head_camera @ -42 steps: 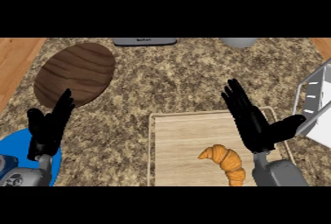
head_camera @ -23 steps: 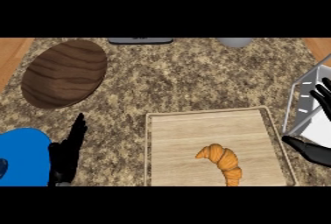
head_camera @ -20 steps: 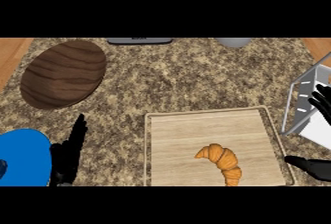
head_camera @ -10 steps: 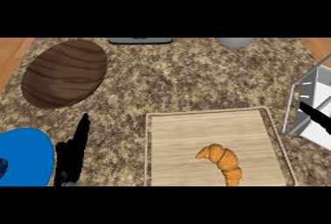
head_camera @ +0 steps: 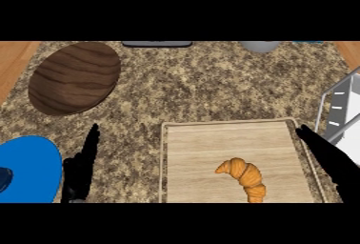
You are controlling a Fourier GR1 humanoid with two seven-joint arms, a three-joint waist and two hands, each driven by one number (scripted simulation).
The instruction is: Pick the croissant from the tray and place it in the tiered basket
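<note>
A golden croissant [head_camera: 244,177] lies on the pale wooden tray [head_camera: 204,143], toward its front right. At the right edge stands the grey wire tiered basket [head_camera: 340,110], only partly in view. My right hand [head_camera: 332,160] shows as straight black fingers along the tray's right rim, to the right of the croissant and apart from it. My left hand [head_camera: 82,167] stands edge-on with straight fingers on the counter left of the tray, holding nothing.
A dark wooden oval board [head_camera: 74,77] lies at the back left. A blue plate [head_camera: 26,169] sits at the front left beside my left hand. A grey bowl [head_camera: 259,45] and a dark flat object [head_camera: 156,44] sit at the counter's far edge.
My right hand has come back from the right edge near the basket to the tray's right rim. The left hand has barely shifted. The croissant has stayed put.
</note>
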